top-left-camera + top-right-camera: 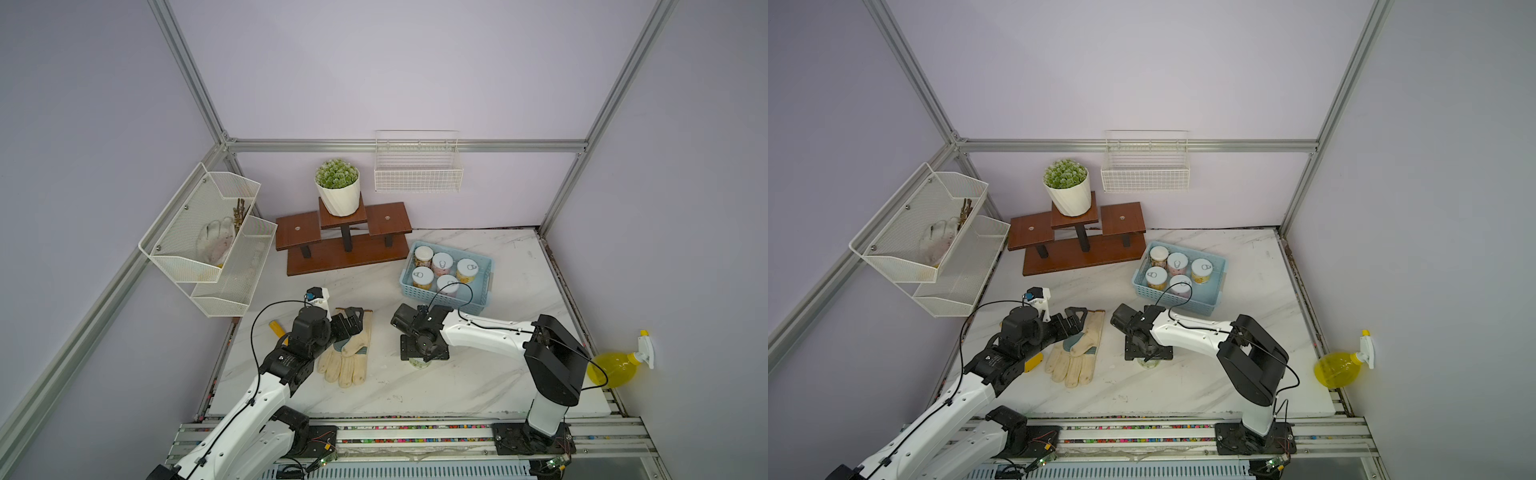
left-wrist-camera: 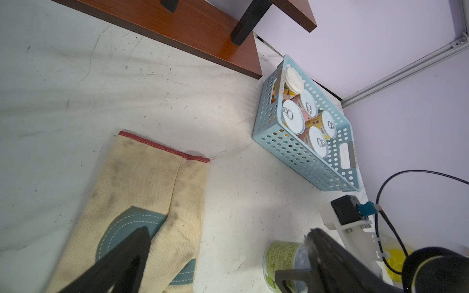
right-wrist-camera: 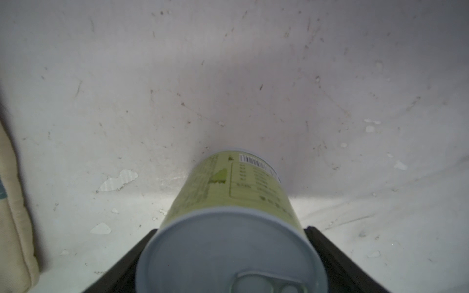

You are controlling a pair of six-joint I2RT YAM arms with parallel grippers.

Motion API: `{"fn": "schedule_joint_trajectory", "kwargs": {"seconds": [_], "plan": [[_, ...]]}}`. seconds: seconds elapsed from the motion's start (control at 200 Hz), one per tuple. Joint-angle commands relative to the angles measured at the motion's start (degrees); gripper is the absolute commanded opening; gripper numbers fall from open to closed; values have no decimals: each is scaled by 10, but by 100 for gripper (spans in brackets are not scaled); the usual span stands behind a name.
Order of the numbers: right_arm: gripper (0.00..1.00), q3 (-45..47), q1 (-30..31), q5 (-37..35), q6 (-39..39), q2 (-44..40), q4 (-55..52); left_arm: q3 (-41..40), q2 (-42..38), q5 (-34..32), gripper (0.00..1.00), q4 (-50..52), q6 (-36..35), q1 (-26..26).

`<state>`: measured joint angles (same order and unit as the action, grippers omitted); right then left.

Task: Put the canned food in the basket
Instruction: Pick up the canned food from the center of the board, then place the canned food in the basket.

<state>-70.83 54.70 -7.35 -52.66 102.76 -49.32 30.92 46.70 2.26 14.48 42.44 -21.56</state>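
Five tins (image 1: pixel 442 262) sit in the basket (image 1: pixel 444 305). My right tool (image 1: pixel 424 357) straddles the sixth tin (image 3: pixel 228 192), though I cannot tell if it grips. My left tool (image 1: pixel 352 319) gapes wide.

Walls (image 1: pixel 415 62) plain pale lilac on three sides, held in an aluminium profile frame (image 1: pixel 407 146). Worktop (image 1: pixel 478 386) white with grey marble veining; scuffed, with small chips in the surface close up. Dark wooden stepped stand (image 1: pixel 357 257) against the back wall, white potted plant (image 1: pixel 338 199) on its top step. White wire basket (image 1: pixel 417 178) hung on the back wall. White mesh two-tier rack (image 1: pixel 232 291) fixed to the left frame rail. Yellow spray bottle (image 1: pixel 615 368) hooked on the right wall. Light even, shadows soft.
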Motion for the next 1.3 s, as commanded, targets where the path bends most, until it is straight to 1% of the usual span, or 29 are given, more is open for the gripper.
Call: {"fn": "schedule_joint_trajectory", "kwargs": {"seconds": [0.0,0.08,0.13,0.225,0.29,0.435,0.515,0.645,0.665,0.695,0.795,1.035,1.05,1.175,1.295], "plan": [[86,-10,7,-19,3,-6,-20,6,1,19,100,-18,-1,5],[83,-12,8,-21,3,-16,-25,6,4,20,100,-18,-4,5],[79,-13,9,-19,6,-27,-24,8,9,22,100,-17,-9,5],[73,-13,8,-15,14,-53,-18,14,24,44,100,-33,-31,5],[69,-17,8,-21,17,-69,-24,33,50,55,100,-33,-40,4],[67,-27,-11,-31,33,-97,-45,101,131,71,100,-25,-67,-7],[67,-25,-36,-32,46,-114,-48,140,172,86,100,-26,-81,-18],[67,-30,-97,-23,77,-140,-49,201,235,93,100,-33,-101,-48],[67,-32,-107,-24,83,-140,-51,212,245,94,100,-34,-102,-51],[67,-34,-121,-26,90,-163,-50,228,261,98,100,-34,-105,-56],[67,-48,-167,-38,118,-177,-49,281,318,110,100,-34,-113,-69],[67,-111,-274,-14,180,-149,-52,427,475,168,100,4,-113,-75],[67,-116,-278,-13,184,-132,-53,437,483,170,100,9,-114,-74],[67,-162,-313,-2,204,-90,-57,518,546,208,100,52,-121,-74],[67,-195,-343,8,214,-54,-59,571,585,260,100,63,-130,-75]]}}
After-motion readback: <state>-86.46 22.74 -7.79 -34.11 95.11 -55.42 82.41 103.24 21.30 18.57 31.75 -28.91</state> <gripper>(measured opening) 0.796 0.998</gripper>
